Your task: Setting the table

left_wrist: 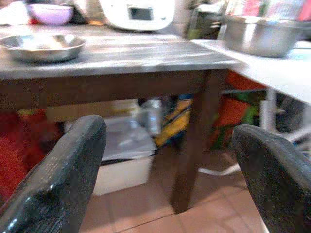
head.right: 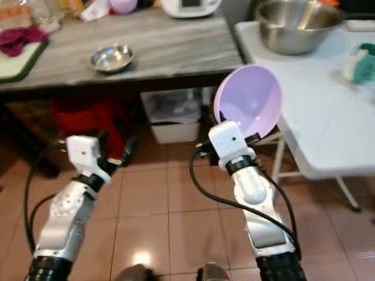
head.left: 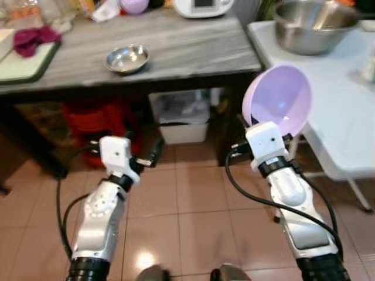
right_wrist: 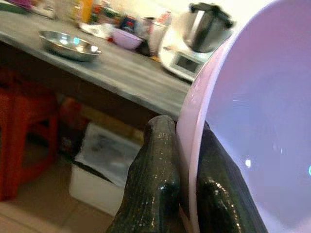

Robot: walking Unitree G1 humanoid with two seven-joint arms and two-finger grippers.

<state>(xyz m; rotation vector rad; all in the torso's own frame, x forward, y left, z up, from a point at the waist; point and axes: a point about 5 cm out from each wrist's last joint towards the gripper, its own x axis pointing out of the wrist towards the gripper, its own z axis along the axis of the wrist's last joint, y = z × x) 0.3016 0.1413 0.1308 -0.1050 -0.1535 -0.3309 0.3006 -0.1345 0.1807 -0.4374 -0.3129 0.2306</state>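
Home kitchen: cooking appliance (head.left: 203, 7), steel bowls (head.left: 127, 58), tiled floor (head.left: 193, 216)

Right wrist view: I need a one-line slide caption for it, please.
Right gripper clamps the rim of a tilted lavender bowl, with a steel dish on the grey table beyond.

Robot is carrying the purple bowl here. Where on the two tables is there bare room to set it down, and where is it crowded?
The right gripper pinches the purple bowl by its rim.

Free: the grey table between the small steel bowl and its right edge; the white table in front of the large steel bowl.

Crowded: the grey table's back edge, with the white appliance, and its left end, with the green board.
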